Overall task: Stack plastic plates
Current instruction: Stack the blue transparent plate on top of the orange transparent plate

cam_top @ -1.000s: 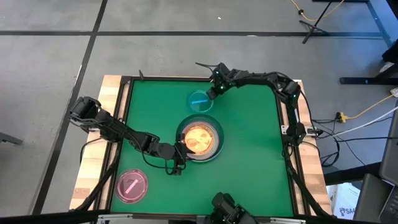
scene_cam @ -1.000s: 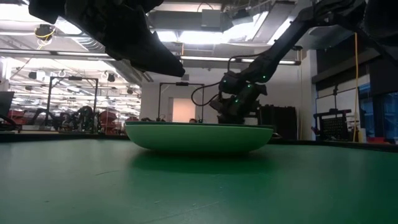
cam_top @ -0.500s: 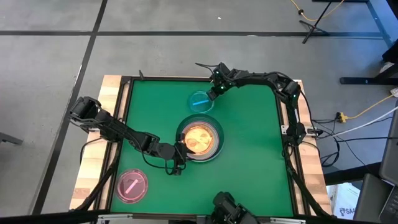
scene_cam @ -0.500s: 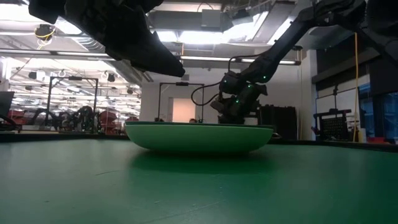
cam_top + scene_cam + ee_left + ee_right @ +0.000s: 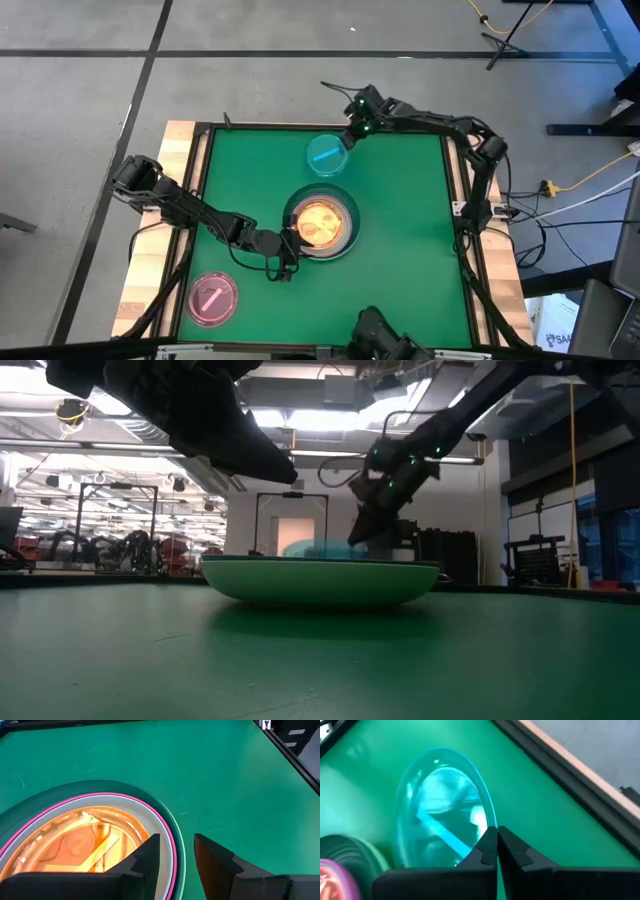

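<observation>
Right hand has lifted the blue plate, seemingly clear of the table

A stack of plates is seen at the table's centre: a dark teal large plate at the bottom, a pink-rimmed large plate nested in it, and an orange translucent small plate on top, all lying flat. A blue translucent small plate is held tilted, clear of the cloth, at 12 o'clock from the stack and apart from it. A pink translucent small plate lies flat at 8 o'clock, well apart.
</observation>
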Controlling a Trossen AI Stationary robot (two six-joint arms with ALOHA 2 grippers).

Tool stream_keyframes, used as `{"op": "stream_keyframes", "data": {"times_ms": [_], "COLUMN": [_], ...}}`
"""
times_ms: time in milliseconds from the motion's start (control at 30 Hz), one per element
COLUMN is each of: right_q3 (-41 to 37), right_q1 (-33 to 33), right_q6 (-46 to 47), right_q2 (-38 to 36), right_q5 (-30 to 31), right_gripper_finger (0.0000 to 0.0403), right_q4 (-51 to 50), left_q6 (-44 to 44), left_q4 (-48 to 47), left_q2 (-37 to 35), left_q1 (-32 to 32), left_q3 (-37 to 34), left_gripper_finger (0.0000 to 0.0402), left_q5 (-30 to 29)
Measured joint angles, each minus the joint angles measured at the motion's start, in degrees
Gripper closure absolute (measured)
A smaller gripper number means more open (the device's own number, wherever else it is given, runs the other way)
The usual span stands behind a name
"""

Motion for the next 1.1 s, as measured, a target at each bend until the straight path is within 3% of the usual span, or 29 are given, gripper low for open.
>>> {"op": "stream_keyframes", "data": {"times_ms": [500,667,933,1100], "right_q3": [0.0,-2.6,-8.8,-10.3], "right_q1": [3.4,9.1,21.4,28.2], "right_q6": [-5.5,-6.9,-6.5,-5.3], "right_q2": [-13.8,-15.0,-15.0,-14.2], "right_q5": [-1.4,-3.0,-0.8,5.5], "right_gripper_finger": [0.0403,0.0403,0.0403,0.0403], "right_q4": [-14.1,-14.3,-6.1,-1.3], "left_q6": [-0.1,-0.1,-0.5,-0.5], "left_q4": [0.0,-0.9,-4.2,-4.3], "left_q2": [0.0,-1.9,-8.1,-8.6], "left_q1": [-0.1,-0.9,-2.8,-3.5], "left_q3": [0.0,0.0,0.0,0.0], "left_gripper_finger": [0.0288,0.0288,0.0288,0.0288], "left_q5": [0.1,0.3,-0.1,-0.8]}}
